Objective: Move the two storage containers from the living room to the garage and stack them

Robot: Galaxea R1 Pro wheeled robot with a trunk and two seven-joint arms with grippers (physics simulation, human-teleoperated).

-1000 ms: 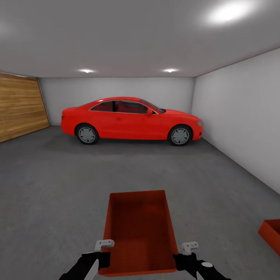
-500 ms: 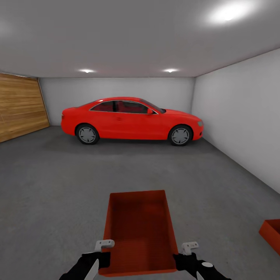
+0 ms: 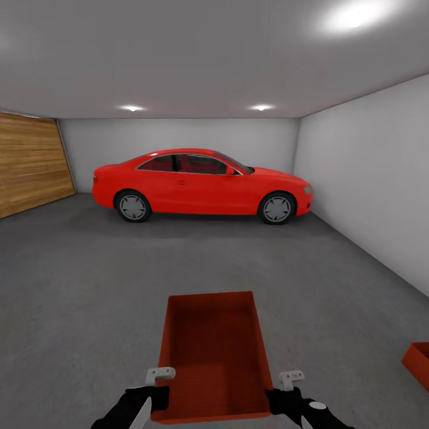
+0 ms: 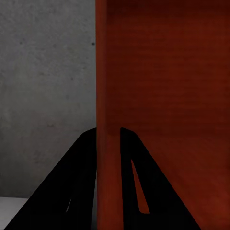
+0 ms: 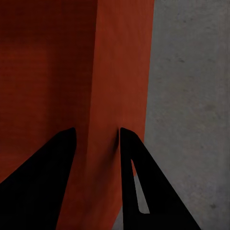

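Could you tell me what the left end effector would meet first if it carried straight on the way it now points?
Probably the container wall already between its fingers; the left end effector straddles it, with concrete floor beyond.

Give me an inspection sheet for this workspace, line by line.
Surface: dark grey concrete floor.
Job's things: one red bin carried in front of the robot; second bin on the floor to the right.
Clutter: nothing seen.
End effectors: left end effector shut on the carried bin's left wall; right end effector shut on its right wall.
Cables: nothing seen.
Surroundings: red car, white walls, wooden panel at left, ceiling spotlights.
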